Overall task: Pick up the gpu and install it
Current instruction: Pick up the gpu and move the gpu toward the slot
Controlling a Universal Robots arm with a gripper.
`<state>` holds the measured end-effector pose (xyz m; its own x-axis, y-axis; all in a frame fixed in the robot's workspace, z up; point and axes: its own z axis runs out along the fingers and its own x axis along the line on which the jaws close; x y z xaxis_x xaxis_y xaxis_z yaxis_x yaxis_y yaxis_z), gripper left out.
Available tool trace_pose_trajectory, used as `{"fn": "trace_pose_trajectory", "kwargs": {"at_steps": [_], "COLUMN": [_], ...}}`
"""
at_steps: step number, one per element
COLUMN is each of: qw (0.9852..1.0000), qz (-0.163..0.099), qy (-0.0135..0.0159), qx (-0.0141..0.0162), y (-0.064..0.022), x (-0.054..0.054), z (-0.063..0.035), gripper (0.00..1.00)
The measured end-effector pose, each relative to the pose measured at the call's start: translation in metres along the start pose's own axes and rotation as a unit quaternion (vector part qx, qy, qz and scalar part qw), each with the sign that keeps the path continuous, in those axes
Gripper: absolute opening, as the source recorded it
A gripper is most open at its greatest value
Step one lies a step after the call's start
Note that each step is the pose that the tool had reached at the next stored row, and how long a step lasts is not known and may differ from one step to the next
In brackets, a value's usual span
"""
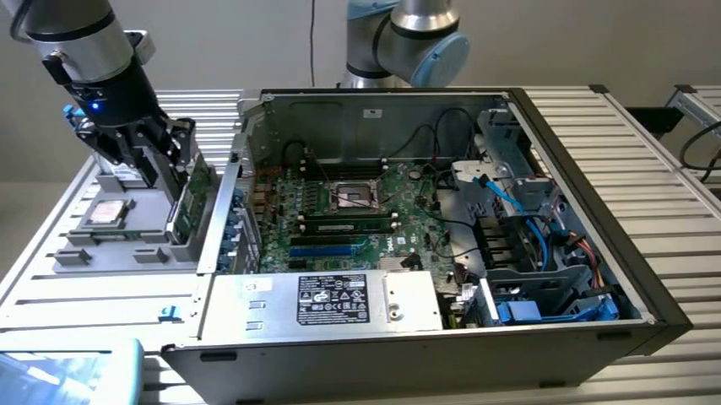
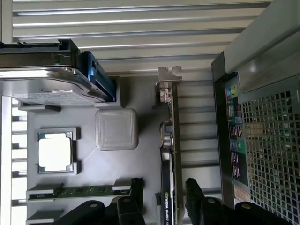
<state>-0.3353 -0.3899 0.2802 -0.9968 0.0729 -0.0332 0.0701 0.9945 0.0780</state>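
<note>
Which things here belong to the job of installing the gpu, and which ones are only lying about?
Job in hand:
gpu, standing on edge in the tray
gripper, open, astride it
computer case, open

Lying about:
hard drive
processor chip
memory stick
grey square block

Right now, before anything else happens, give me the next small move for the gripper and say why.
Probably close the fingers on the gpu. The wrist view shows the gripper straddling the card, which stands on edge in the grey tray, one finger on each side with a gap visible, so it looks open and not gripping yet.
</note>
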Motion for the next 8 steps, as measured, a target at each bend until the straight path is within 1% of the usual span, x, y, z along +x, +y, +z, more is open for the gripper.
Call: {"fn": "trace_pose_trajectory", "kwargs": {"at_steps": [4,5,8], "qw": [1.0,1.0,1.0], "qz": [0.0,0.0,0.0], "qy": [-0.0029,-0.0035,-0.0041], "qx": [-0.0016,-0.0028,-0.0073], "y": [-0.0003,-0.0004,-0.0007], "x": [-0.0006,-0.0006,-0.0004], "z": [0.0042,0.0055,0.0093], "gripper": [0.5,0.5,0.5]}}
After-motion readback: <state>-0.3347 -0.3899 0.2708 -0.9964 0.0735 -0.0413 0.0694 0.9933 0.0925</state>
